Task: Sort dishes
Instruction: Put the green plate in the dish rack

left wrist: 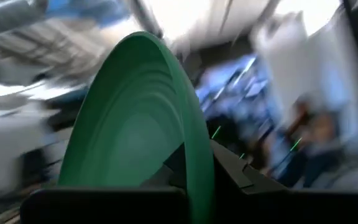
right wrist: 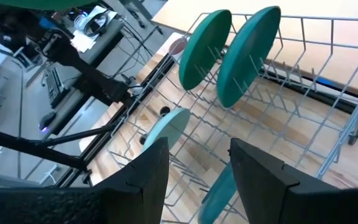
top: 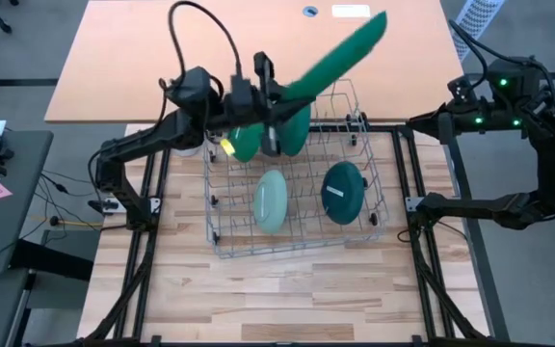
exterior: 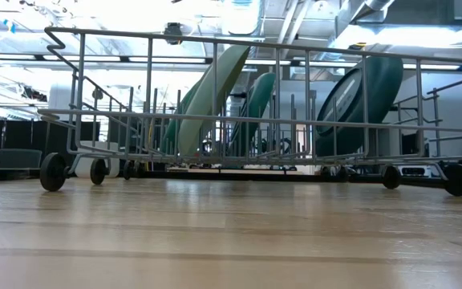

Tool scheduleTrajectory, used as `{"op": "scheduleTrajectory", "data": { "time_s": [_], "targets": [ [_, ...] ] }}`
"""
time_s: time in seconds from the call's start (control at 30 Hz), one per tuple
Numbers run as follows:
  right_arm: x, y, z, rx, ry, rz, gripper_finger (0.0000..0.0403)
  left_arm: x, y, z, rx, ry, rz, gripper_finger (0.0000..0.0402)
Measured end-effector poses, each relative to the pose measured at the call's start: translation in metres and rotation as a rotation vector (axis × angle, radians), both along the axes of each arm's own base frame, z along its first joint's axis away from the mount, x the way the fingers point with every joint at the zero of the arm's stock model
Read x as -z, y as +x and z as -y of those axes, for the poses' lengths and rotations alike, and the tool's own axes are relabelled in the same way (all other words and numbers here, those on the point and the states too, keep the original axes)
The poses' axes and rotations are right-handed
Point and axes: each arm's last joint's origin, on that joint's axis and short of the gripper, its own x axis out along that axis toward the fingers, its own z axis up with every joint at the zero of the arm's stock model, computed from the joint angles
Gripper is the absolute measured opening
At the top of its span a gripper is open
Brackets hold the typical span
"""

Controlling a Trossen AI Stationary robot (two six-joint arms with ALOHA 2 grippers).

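High view shows no brand, label or writing that can be read on any dish or on the rack (top: 222, 183); a white card at the far edge of the bench (top: 123, 67) is too small to make out. The left pincer (top: 276, 96) hangs over the rack's far left corner, closed on the rim of a large green plate (top: 340, 56), which juts up and away from it toward the far right, tilted and clear of the wires. In the left wrist view that plate (left wrist: 135, 124) rises edge-on between the dark fingers (left wrist: 229, 168), which clamp its lower rim. Just under the pincer, two more green plates (top: 292, 130) stand on edge in the rack's far row. In the near row, the mint plate (top: 271, 200) leans to the right, and the teal plate (top: 343, 193) stands well apart to its right. The right pincer (top: 422, 123) waits beside the rack's far right corner, its fingers (right wrist: 263, 177) spread apart and holding nothing, pointing toward the rack.
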Motion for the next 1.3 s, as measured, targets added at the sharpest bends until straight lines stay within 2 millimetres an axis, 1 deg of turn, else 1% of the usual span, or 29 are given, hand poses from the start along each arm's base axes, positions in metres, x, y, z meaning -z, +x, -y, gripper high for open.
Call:
{"op": "scheduleTrajectory", "data": {
  "time_s": [0.1,0.2,0.27,0.33,0.5,0.63,0.9,1.17,1.3],
  "targets": [
    [0.0,0.0,0.0,0.003,0.006,0.001,0.0175,0.005,0.001,0.004,-0.206,0.034,-0.137,0.0024],
    [0.0,0.002,0.002,0.004,0.011,-0.002,0.0175,0.015,0.002,0.003,-0.421,-0.004,-0.287,0.0024],
    [0.001,0.004,0.004,0.004,0.017,-0.007,0.0175,0.022,0.001,0.003,-0.522,0.007,-0.372,0.0024],
    [0.001,0.006,0.007,0.004,0.023,-0.013,0.0175,0.025,0.001,0.006,-0.577,0.05,-0.425,0.0024],
    [0.004,0.016,0.018,0.004,0.048,-0.035,0.0175,0.026,0.002,0.015,-0.636,0.135,-0.471,0.0024],
    [0.006,0.027,0.031,0.015,0.08,-0.043,0.0175,0.028,0.002,0.022,-0.719,0.21,-0.525,0.0024],
    [0.01,0.045,0.052,0.051,0.143,-0.031,0.0175,0.039,0.001,0.041,-0.83,0.497,-0.734,0.0024],
    [0.015,0.057,0.066,0.056,0.174,-0.054,0.0175,0.062,-0.003,0.044,-0.774,0.661,-0.982,0.0024],
    [0.017,0.06,0.069,0.063,0.194,-0.057,0.0175,0.068,-0.006,0.045,-0.75,0.74,-1.063,0.0024]
  ]
}}
